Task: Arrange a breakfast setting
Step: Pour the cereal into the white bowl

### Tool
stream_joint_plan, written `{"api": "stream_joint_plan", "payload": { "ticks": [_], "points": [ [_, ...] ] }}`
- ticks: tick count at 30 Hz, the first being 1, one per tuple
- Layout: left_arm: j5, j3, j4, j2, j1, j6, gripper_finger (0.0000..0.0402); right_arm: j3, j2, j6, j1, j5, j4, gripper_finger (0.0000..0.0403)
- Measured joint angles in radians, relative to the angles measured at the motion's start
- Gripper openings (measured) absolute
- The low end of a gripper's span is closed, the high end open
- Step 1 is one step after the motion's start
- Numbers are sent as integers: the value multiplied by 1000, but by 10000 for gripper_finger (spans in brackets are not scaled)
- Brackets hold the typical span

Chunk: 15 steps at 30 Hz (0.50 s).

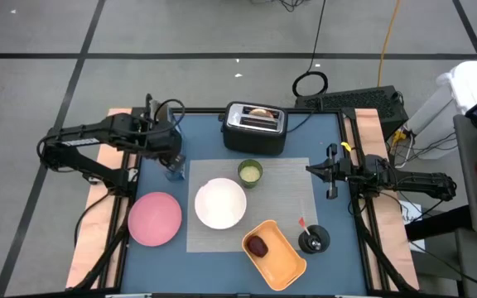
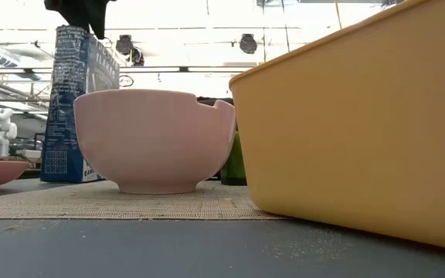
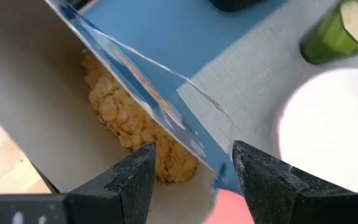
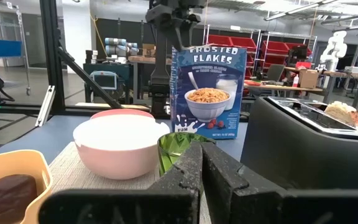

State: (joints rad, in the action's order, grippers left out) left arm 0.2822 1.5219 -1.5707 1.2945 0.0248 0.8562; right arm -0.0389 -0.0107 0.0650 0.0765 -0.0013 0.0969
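Note:
A grey placemat (image 1: 284, 186) lies mid-table. On it stand a white bowl (image 1: 220, 203) and a small green cup (image 1: 250, 172). A pink plate (image 1: 156, 218) lies left of the mat. A round toast (image 1: 259, 112) sticks out of the toaster's slot. A blue cereal box (image 1: 175, 171) stands upright left of the mat, its top open and flakes (image 3: 123, 118) inside. My left gripper (image 3: 194, 180) is open just above the box. One finger is over the inside and one outside the box's wall (image 3: 142, 93), with no touch showing. My right gripper (image 4: 201, 168) is shut and empty at the mat's right edge (image 1: 331, 175).
The black-and-silver toaster (image 1: 255, 126) stands at the far edge. An orange tray (image 1: 273, 252) holding a dark reddish lump (image 1: 258, 246) lies at the mat's near right corner. A small black round object (image 1: 313, 240) sits right of it. The box stands close to the bowl and cup.

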Motion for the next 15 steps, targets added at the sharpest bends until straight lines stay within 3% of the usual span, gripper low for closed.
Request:
{"api": "stream_joint_plan", "payload": {
  "ticks": [15],
  "points": [
    [-21,0,0,1,-66,-235,218,0,0,0,0,0,0,2]
  ]
}}
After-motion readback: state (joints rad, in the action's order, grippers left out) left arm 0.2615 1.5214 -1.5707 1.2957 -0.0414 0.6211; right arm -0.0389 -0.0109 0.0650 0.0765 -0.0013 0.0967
